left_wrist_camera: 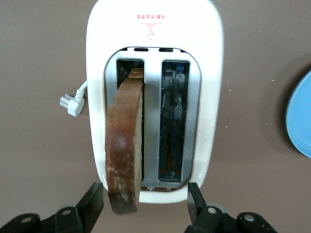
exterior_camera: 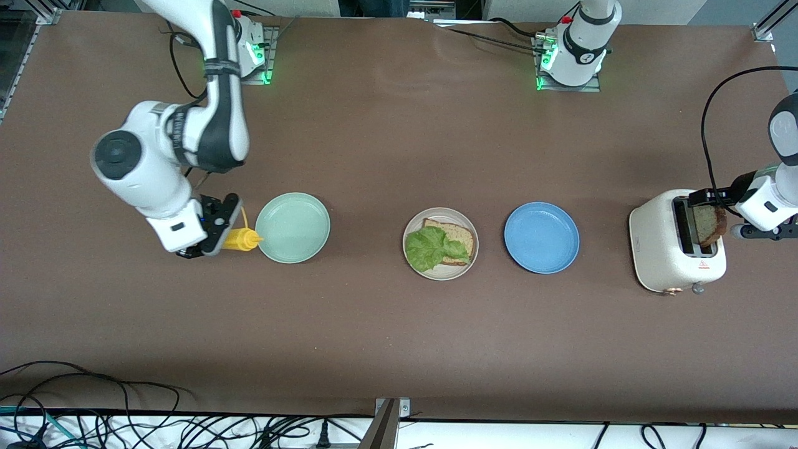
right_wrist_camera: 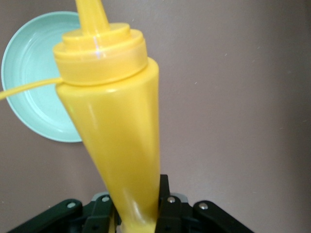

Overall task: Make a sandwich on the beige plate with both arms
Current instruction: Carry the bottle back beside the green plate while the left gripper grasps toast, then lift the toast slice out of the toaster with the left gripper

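The beige plate [exterior_camera: 471, 232] sits mid-table with one brown bread slice [exterior_camera: 460, 234] on it and a green lettuce leaf [exterior_camera: 430, 247] on top. A second bread slice [exterior_camera: 709, 226] leans out of a slot of the white toaster [exterior_camera: 661, 255] at the left arm's end. My left gripper [exterior_camera: 717, 215] is over the toaster. In the left wrist view it [left_wrist_camera: 143, 204] is open, its fingers wide on either side of the slice [left_wrist_camera: 125, 145] without touching it. My right gripper [exterior_camera: 218, 240] is shut on a yellow squeeze bottle [exterior_camera: 242, 238], also in the right wrist view [right_wrist_camera: 112, 121].
A mint-green plate [exterior_camera: 292, 227] lies beside the bottle's nozzle, toward the right arm's end. A blue plate [exterior_camera: 541, 237] lies between the beige plate and the toaster. The toaster's white plug [left_wrist_camera: 70, 103] lies loose on the table. Cables hang along the table's front edge.
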You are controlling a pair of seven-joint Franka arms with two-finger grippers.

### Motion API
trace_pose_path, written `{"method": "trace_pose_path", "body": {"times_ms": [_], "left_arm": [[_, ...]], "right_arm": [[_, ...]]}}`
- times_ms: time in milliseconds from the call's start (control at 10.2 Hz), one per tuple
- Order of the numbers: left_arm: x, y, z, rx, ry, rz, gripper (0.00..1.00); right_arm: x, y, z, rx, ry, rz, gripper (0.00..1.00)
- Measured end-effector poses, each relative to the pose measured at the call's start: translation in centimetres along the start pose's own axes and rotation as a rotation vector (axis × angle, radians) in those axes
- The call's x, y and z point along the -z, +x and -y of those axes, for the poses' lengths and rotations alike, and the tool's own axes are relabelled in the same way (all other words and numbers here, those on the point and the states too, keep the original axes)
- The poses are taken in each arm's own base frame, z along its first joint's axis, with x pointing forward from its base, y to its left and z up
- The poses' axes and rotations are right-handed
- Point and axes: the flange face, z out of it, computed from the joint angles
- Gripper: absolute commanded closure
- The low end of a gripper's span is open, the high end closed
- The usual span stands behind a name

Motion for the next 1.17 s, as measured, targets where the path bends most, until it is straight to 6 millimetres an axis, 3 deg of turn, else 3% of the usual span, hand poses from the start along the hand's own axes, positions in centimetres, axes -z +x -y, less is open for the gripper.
{"method": "trace_pose_path", "body": {"times_ms": [98, 195, 488, 586, 781, 976, 1171], "left_arm": [[-0.2, 0.3, -0.1, -0.002, 0.001, -0.008, 0.85], [-0.3, 0.4, -0.2, -0.005, 0.002, -0.015, 1.0], [0.2, 0.7, -0.3, -0.04, 0.042, -0.025, 1.0], [0.6, 0.9, -0.2, -0.068, 0.068, -0.029, 1.0], [2.7, 1.2, 0.1, -0.121, 0.091, -0.056, 1.0], [6.3, 1.0, -0.6, -0.157, 0.094, -0.046, 1.0], [11.8, 0.7, -4.7, -0.216, 0.095, -0.043, 1.0]], "right_arm": [[-1.2, -3.4, -0.5, -0.012, 0.028, -0.066, 1.0], [-2.5, -6.7, -0.7, -0.038, 0.064, -0.136, 1.0], [-5.0, -16.0, -0.5, -0.121, 0.203, -0.386, 1.0], [-5.3, -18.0, -0.4, -0.153, 0.235, -0.438, 1.0], [-6.3, -19.9, -0.1, -0.175, 0.272, -0.545, 1.0], [-9.3, -21.6, 0.4, -0.151, 0.29, -0.667, 1.0], [-13.3, -23.1, 0.9, -0.126, 0.287, -0.758, 1.0]]}}
